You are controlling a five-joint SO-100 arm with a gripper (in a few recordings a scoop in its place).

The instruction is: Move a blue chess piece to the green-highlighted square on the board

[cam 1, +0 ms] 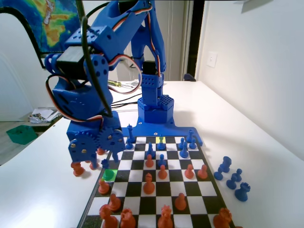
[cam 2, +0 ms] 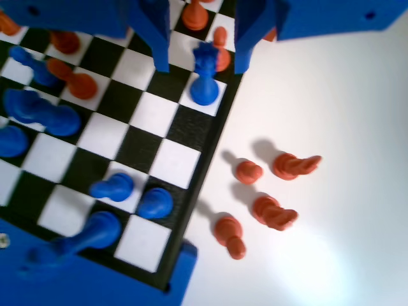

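A small blue chess piece (cam 1: 105, 164) with a notched top stands upright at the left edge of the board (cam 1: 156, 203) in the fixed view. Its base is within the green-highlighted square (cam 1: 110, 175). My gripper (cam 1: 97, 159) hangs right over it. In the wrist view the blue piece (cam 2: 204, 80) stands on a white edge square, midway between the jaws of my open gripper (cam 2: 201, 64). Neither jaw touches it.
Several red pieces (cam 2: 271, 185) lie on the table just off the board's edge, beside the gripper (cam 1: 77, 168). Other blue pieces (cam 2: 121, 188) and red pieces (cam 1: 149, 183) stand on the board. Several blue pieces (cam 1: 231, 178) stand off the right side. A yellow-green square (cam 1: 160, 140) lies near the arm's base.
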